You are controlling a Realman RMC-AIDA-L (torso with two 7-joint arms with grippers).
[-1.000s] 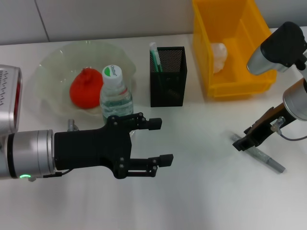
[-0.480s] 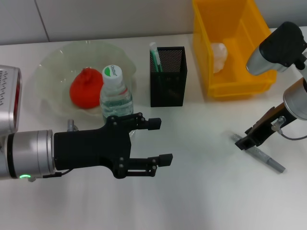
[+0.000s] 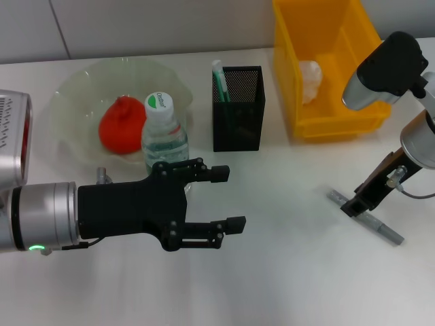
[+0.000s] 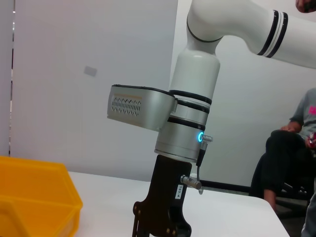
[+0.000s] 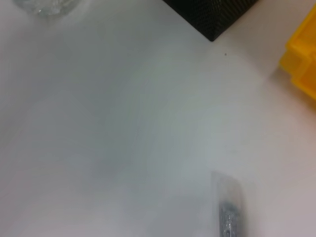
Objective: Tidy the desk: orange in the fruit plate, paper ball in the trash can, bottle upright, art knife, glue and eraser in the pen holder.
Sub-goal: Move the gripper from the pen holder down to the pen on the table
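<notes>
Your yellow trash can (image 3: 329, 68) holds the paper ball (image 3: 310, 79), and the fruit plate (image 3: 75, 102) holds the orange (image 3: 119, 127), with the bottle (image 3: 163, 136) upright beside it. Your left gripper (image 3: 228, 200) hangs spread wide and empty before the bottle. Your right gripper (image 3: 360, 202) sits over the grey art knife (image 3: 367, 219) lying on the table; you cannot tell its grip.

The head view looks steeply down at the table from above, with the pen holder (image 3: 237, 107) near top centre. The left wrist view sits low, near table height, and faces level across the desk past the trash can (image 4: 34, 197) toward the right arm (image 4: 190, 123) and a wall. The right wrist view hangs close over the tabletop, pointing down, with a corner of the pen holder (image 5: 212, 15) at its edge. All three share the trash can (image 3: 329, 64) (image 5: 301, 54).
</notes>
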